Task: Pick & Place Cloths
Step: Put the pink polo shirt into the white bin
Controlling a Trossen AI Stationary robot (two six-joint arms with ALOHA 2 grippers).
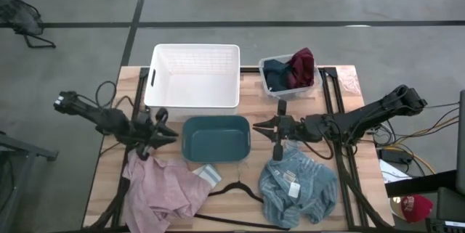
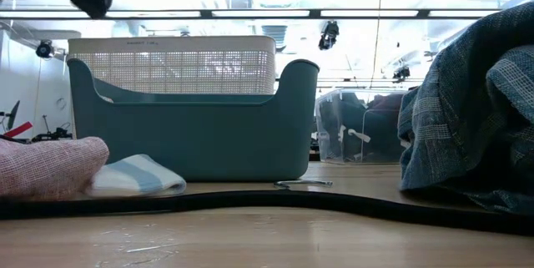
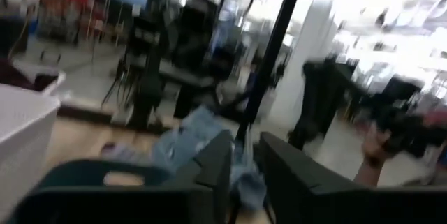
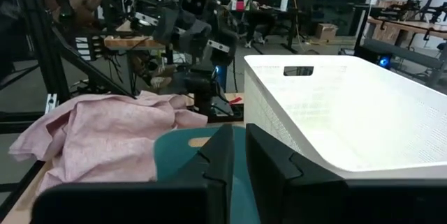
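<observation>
The pale pink cloth lies crumpled on the table's near left, also seen in the low view and the right wrist view. A small white striped sock rests against its right edge. The light blue striped cloth with a white tag lies bunched near right. Navy and maroon cloths sit in the clear bin. My left gripper hovers above the pink cloth's far edge, slightly open. My right gripper hovers right of the teal bin, shut.
The teal bin stands mid-table between both grippers. The white bin sits behind it, the clear bin at far right. A black wire hanger lies near the front edge between the two cloths.
</observation>
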